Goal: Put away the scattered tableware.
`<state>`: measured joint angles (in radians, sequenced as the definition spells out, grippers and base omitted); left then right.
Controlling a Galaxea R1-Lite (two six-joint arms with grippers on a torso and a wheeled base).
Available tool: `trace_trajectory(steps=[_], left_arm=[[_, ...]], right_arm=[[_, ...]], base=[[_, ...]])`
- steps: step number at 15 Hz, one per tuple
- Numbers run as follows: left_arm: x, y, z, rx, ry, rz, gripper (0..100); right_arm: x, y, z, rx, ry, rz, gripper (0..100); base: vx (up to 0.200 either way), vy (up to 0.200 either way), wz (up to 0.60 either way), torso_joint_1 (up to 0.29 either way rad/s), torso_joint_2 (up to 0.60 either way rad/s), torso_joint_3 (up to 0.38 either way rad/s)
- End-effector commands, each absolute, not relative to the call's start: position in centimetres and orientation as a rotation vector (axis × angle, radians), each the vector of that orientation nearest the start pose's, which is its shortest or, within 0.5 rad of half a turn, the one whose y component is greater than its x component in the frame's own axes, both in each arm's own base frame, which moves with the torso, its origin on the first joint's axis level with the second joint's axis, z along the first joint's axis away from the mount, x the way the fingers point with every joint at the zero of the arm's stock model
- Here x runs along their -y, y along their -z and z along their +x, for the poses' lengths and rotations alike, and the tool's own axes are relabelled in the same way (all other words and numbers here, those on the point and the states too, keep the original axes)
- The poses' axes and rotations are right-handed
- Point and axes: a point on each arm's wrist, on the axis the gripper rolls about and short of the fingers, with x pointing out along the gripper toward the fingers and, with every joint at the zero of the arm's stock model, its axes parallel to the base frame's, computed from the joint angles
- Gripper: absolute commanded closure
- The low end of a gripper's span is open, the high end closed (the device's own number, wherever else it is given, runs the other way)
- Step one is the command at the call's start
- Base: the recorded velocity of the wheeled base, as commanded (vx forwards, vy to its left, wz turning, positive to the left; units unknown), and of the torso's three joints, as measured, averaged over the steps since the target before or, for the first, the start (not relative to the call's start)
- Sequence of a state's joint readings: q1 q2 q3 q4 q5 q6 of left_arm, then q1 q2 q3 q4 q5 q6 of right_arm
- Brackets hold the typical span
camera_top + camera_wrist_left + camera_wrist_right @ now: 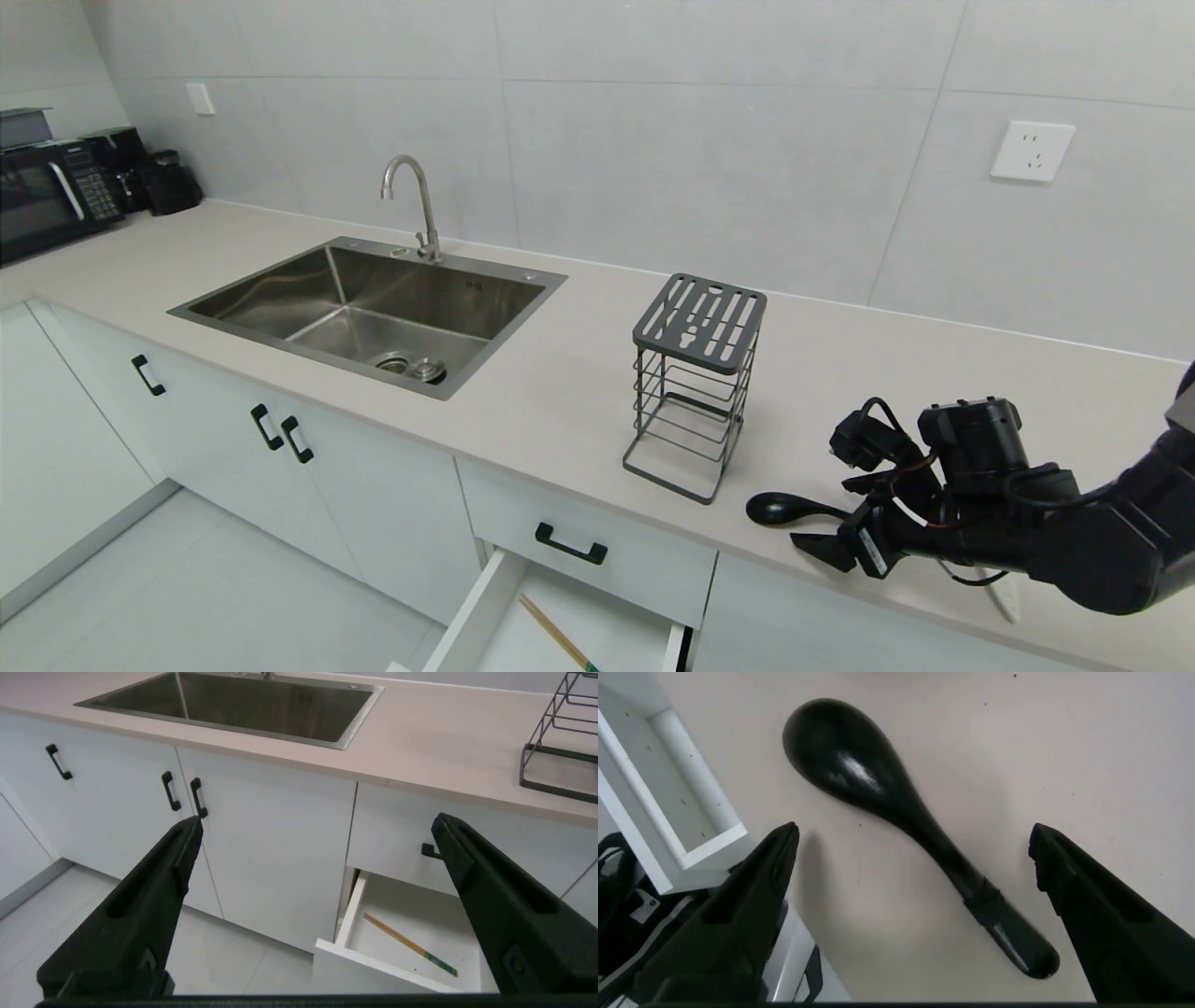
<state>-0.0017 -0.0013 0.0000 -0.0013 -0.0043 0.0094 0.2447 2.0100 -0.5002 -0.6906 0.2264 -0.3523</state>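
Observation:
A black spoon (777, 509) lies flat on the beige counter (560, 373), near its front edge and to the right of the wire rack. My right gripper (842, 519) hovers just above the spoon's handle, open, one finger on each side. From the right wrist, the spoon (896, 803) lies diagonally between the open fingers (738, 915), untouched. My left gripper (316, 821) is open and holds nothing, in front of the cabinets, facing the pulled-out white drawer (341, 924). A pair of wooden chopsticks (411, 945) lies inside that drawer (467, 607).
A dark wire utensil rack (695, 383) stands mid-counter. The steel sink (280, 317) with its faucet (411, 201) is to the left. A microwave (47, 191) and a kettle sit at the far left. A wall socket (1032, 149) is on the tiles.

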Motion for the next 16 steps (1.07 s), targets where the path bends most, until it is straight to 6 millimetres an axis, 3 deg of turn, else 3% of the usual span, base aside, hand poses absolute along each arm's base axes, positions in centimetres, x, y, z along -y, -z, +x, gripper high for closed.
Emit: trace_trajectory(steps=[1,6,7,16], left_arm=[[0.0,-7.6,-2.3,0.002,0.006,0.009,0],[0.0,-7.6,-2.3,0.002,0.006,0.009,0],[0.0,-7.6,-2.3,0.002,0.006,0.009,0],[0.0,-7.6,-2.3,0.002,0.006,0.009,0]], right_arm=[[-7.3,-2.0,27.8,-0.761,-0.589,-0.327,0],[-6.9,-1.2,28.1,-0.786,-0.581,-0.324,0],[-6.8,-1.2,28.3,-0.780,-0.573,-0.323,100],[-6.5,-1.0,27.7,-0.775,-0.581,-0.398,100]], base=[[0.000,0.000,0.00,0.000,0.00,0.000],[0.000,0.000,0.00,0.000,0.00,0.000],[0.000,0.000,0.00,0.000,0.00,0.000],[0.000,0.000,0.00,0.000,0.00,0.000]])
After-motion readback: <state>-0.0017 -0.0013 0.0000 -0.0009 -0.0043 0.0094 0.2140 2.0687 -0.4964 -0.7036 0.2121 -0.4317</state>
